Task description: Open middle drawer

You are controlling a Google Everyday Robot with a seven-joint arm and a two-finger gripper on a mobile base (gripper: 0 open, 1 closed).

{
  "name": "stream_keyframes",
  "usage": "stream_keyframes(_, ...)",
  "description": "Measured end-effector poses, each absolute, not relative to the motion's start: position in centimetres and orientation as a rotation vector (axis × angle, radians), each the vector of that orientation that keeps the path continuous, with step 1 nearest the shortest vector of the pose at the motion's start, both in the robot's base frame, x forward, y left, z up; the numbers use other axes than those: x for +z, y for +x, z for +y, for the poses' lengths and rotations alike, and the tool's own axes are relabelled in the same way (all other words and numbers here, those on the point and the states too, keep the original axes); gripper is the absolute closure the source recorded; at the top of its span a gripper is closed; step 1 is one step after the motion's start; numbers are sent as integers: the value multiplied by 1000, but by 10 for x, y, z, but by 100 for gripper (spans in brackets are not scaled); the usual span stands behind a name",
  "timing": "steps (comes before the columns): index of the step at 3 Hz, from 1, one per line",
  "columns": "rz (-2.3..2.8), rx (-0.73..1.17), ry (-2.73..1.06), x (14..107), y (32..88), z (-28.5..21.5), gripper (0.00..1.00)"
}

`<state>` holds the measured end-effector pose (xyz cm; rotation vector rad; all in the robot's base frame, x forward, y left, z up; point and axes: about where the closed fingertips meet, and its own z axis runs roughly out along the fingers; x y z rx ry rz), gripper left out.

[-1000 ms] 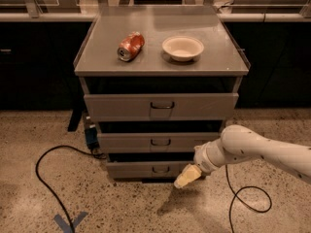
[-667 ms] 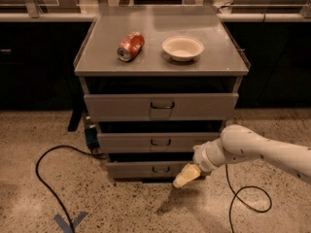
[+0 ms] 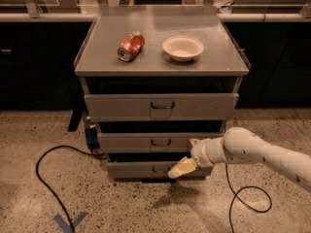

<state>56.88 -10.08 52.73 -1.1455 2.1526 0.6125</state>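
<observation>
The grey cabinet [image 3: 160, 72] has three drawers. The middle drawer [image 3: 126, 142] is the second one, a flat grey front with a small dark loop handle [image 3: 160, 142] at its centre. It stands about flush with the others. My gripper [image 3: 181, 169] is at the end of the white arm that comes in from the right. It hangs in front of the lowest drawer [image 3: 131, 170], below and a little right of the middle drawer's handle, not touching the handle.
A crushed red can [image 3: 131, 46] and a white bowl [image 3: 183, 48] lie on the cabinet top. A black cable [image 3: 46, 183] loops over the speckled floor at left, another [image 3: 250, 200] at right. A blue object [image 3: 91, 135] sits by the cabinet's left side. Dark counters stand behind.
The gripper and arm have hardly moved; the drawers stand as before.
</observation>
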Motion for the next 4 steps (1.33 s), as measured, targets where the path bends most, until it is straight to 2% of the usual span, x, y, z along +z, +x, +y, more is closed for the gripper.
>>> stream_keyframes(2,2064,595,-1063,524,596,-99,0)
stream_keyframes(4,2091,520,-1024,520,648,-111,0)
